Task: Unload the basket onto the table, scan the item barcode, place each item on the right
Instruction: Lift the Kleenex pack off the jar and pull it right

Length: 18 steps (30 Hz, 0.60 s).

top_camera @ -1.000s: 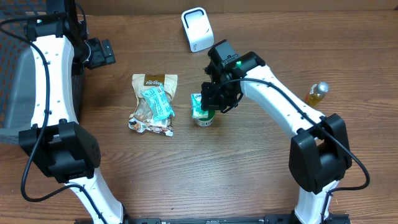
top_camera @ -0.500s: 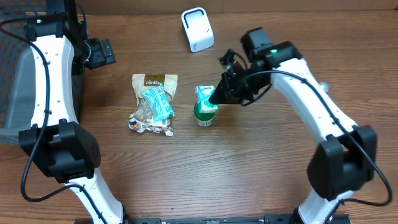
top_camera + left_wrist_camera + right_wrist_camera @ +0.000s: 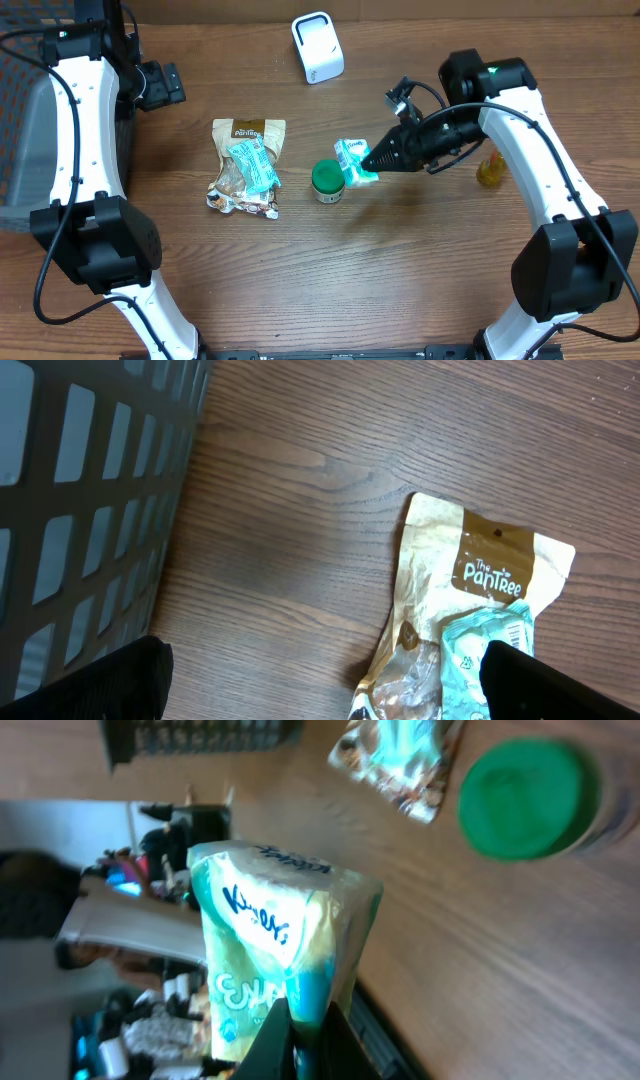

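Overhead: the right end effector point(image 3: 378, 158) is clamped tight on the tissue pack point(image 3: 352, 160), held just right of the green-lidded jar point(image 3: 327, 182). The white scanner point(image 3: 317, 47) stands well behind the jar on the counter point(image 3: 300, 270), and the snack bag point(image 3: 246, 168) lies left of it.

Left wrist: the left end effector point(image 3: 320, 695) gapes wide, holding nothing, over bare table left of the snack bag point(image 3: 470, 620).

Right wrist: fingers point(image 3: 275, 1040) pinch the tissue pack point(image 3: 280, 940) by its edge, with the jar point(image 3: 525, 798) beyond.

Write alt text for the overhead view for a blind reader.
The right arm pinches a teal tissue pack above the table, beside a green-lidded jar. A white scanner stands at the far edge; a snack bag lies left of the jar.
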Each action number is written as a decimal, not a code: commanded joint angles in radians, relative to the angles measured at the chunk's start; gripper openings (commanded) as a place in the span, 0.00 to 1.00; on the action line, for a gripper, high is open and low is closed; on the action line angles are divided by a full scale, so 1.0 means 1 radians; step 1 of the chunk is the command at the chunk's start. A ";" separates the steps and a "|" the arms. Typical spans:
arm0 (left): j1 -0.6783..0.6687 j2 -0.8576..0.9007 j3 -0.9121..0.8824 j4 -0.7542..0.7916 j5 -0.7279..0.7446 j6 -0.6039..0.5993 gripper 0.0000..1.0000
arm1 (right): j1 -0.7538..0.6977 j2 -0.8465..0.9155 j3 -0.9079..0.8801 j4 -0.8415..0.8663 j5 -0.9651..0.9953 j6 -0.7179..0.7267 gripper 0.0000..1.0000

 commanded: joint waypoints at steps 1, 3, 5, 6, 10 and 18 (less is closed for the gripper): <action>0.001 0.000 0.024 0.000 0.003 0.019 1.00 | -0.023 -0.024 0.022 -0.078 -0.119 -0.241 0.04; 0.001 0.000 0.024 0.000 0.004 0.019 0.99 | -0.031 -0.024 0.022 -0.111 -0.140 -0.293 0.04; 0.001 0.000 0.024 0.000 0.004 0.019 1.00 | -0.039 -0.024 0.022 -0.148 -0.154 -0.348 0.04; 0.001 0.000 0.024 0.000 0.004 0.019 1.00 | -0.041 -0.024 0.021 -0.152 -0.159 -0.359 0.04; 0.001 0.000 0.024 0.000 0.004 0.019 1.00 | -0.042 -0.024 0.020 -0.152 -0.161 -0.360 0.04; 0.001 0.000 0.024 0.000 0.004 0.019 1.00 | -0.052 -0.096 0.019 -0.152 -0.220 -0.323 0.04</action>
